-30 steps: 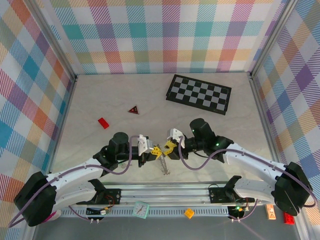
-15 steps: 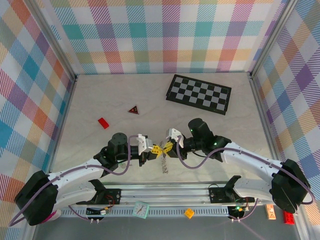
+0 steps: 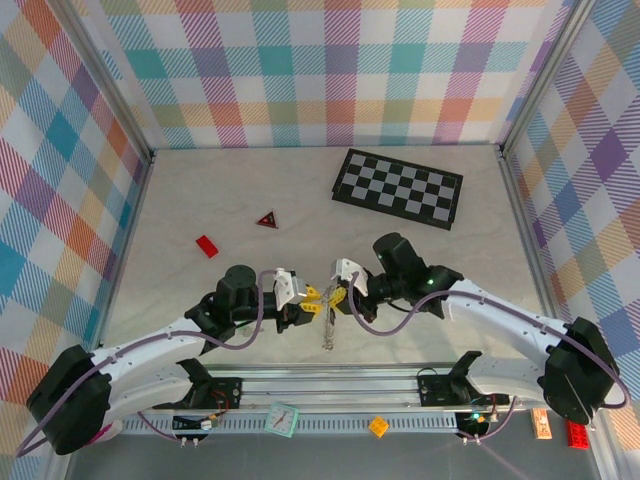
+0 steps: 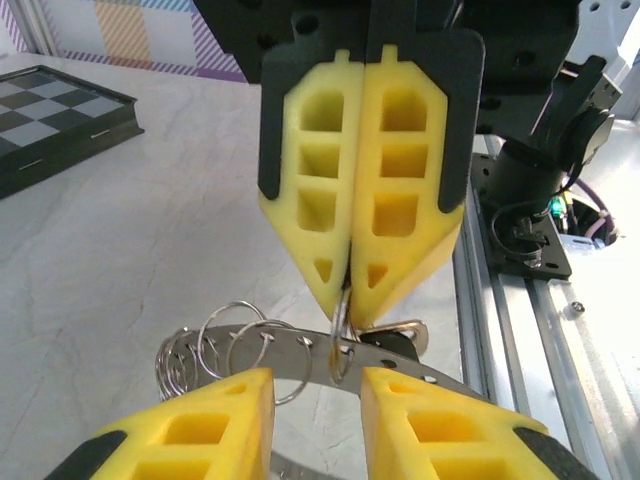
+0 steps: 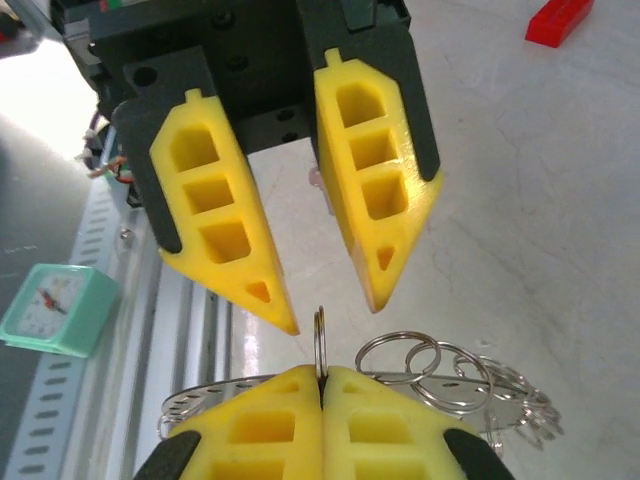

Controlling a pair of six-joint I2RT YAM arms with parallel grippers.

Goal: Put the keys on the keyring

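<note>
The left end effector (image 4: 315, 388) and right end effector (image 5: 320, 375) have stayed in place; with the left one apart, the keyring (image 4: 300, 352) hangs from the right one's clamp on one thin ring (image 5: 319, 335) and could twist free

Two arms with white link shells (image 3: 150, 350) and black round joint housings (image 3: 238, 285), each trailing a looping purple cable (image 3: 392, 327). The left gripper (image 4: 315, 385) and right gripper (image 5: 320, 388) carry yellow hollow-celled wedge fingers (image 5: 375, 190) on black mounts.

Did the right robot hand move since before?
No. The right gripper, pinching a small ring, stayed in place, judged against the chessboard.
</note>
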